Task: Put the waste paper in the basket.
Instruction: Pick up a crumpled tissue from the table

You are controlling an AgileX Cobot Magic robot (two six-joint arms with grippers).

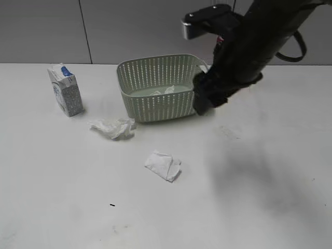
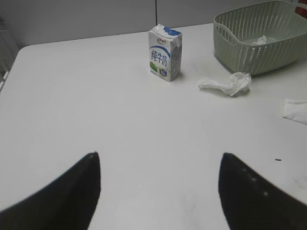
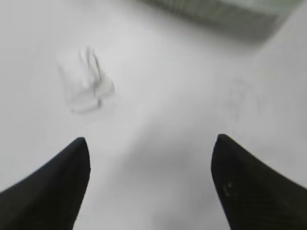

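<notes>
Two wads of waste paper lie on the white surface (image 1: 62, 197) before the pale green basket (image 1: 155, 96): one (image 1: 114, 127) near its front left corner, one (image 1: 163, 165) further forward. A third wad (image 1: 168, 90) sits inside the basket. Both the left end effector (image 2: 159, 191) and the right end effector (image 3: 149, 179) are spread wide and hold nothing. An upright carton (image 1: 65, 90) stands left of the basket.

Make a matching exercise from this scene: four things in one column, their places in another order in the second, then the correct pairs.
Things:
1. carton
2. basket
3. crumpled wad
4. flatter wad

Places:
A. nearest the camera, on open table
B. far left, upright
C. beside the right arm, a paper piece inside
D. just off the basket's front left corner

Pairs: 1-B, 2-C, 3-D, 4-A
</notes>
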